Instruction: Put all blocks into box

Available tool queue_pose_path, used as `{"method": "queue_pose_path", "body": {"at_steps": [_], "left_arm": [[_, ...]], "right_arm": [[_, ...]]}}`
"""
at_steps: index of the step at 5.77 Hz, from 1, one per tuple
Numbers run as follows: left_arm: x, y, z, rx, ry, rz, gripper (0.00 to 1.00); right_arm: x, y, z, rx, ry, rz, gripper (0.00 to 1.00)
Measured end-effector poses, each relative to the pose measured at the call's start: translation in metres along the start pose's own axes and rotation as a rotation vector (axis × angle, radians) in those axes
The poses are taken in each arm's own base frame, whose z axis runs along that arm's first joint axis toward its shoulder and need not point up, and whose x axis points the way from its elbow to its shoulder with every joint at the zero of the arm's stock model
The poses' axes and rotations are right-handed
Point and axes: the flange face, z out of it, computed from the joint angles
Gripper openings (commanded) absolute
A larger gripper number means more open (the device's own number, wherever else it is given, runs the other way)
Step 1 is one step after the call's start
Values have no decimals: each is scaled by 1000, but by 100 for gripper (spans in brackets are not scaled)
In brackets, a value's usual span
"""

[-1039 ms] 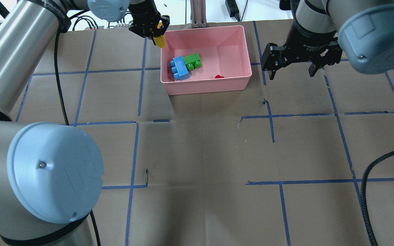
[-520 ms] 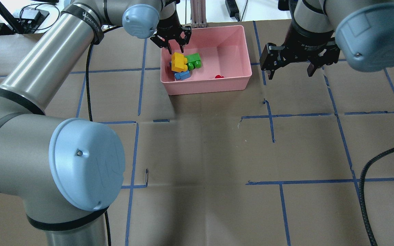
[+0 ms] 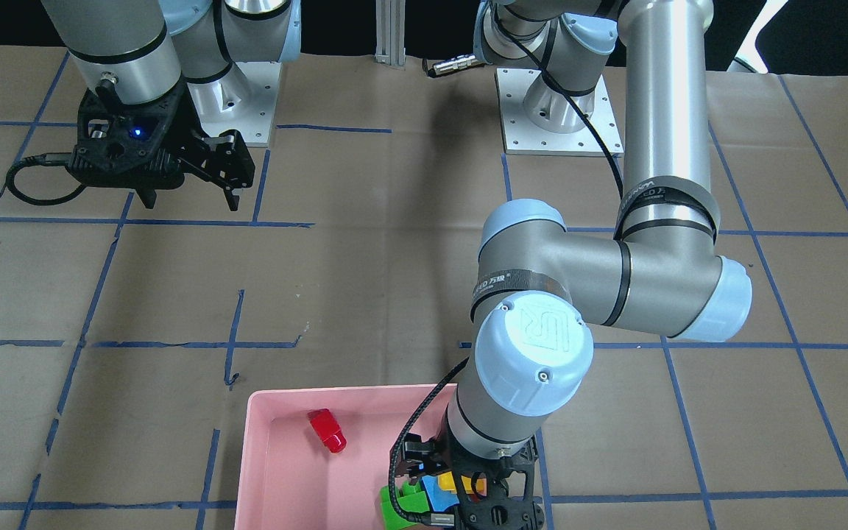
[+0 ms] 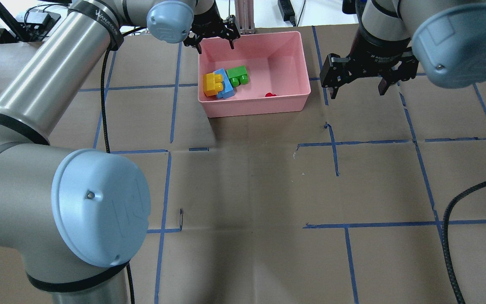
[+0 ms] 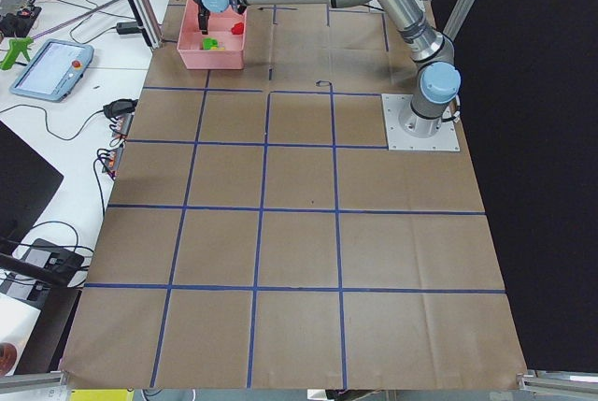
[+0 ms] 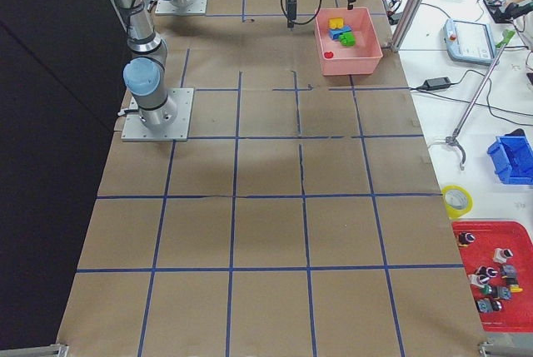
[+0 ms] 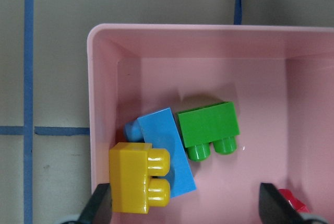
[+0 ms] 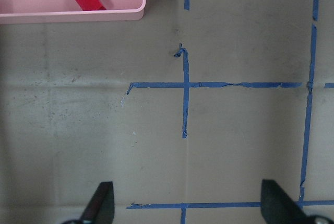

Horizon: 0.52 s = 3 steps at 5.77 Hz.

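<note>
Blocks (image 4: 225, 80): four counted, all inside the pink box (image 4: 306, 63). I'd call the task done, bar pulling both arms clear.

Overhead: the yellow block (image 4: 211, 83) lies partly on the blue block (image 4: 227, 89), both at the box's left wall. The green block (image 4: 238, 75) touches the blue one. The red block (image 4: 271, 95) sits apart by the near wall. My left claw (image 4: 215, 43) hangs over the box's far left corner, spread wide and empty. My right claw (image 4: 355, 89) hovers over brown paper (image 4: 247, 190) just right of the box, also spread and empty. There's white print on my right wrist, too small to read.

Front view: my left arm covers most of the pile. Red shows in the open, while green, blue and yellow peek out under the wrist. The joint cap (image 3: 542, 324) has an embossed "UR" logo. The band (image 3: 501, 278) beside it carries lettering I can't make out fully.

Left side view: box at the far end of the table, with colour specks inside. The claws are too small to judge.

Right side view: same box, yellow, blue, green and red visible in it.

Left wrist: confirms yellow overlapping blue against the wall, green alongside, and red at the frame's bottom right. My fingertips (image 7: 99, 205) are wide apart with nothing between them.

Right wrist: box corner with red inside, and blue tape (image 8: 183, 93) crossing the paper. Fingertips apart, nothing held. No writing here.
</note>
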Motion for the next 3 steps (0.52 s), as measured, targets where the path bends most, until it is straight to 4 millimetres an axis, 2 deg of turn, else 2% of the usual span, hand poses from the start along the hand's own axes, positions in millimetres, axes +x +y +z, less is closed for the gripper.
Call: {"method": "queue_pose_path", "body": {"at_steps": [1,2,3], "left_arm": [[-37,-6,-37,20,-9,-47,99],[-85,-4,-72,7,-25,-104,99],[-115,13,-99,-24,-52,-121,99]], "right_arm": [[0,0,0,0,0,1,100],[1,-1,0,1,0,2,100],[1,-1,0,1,0,2,100]]}}
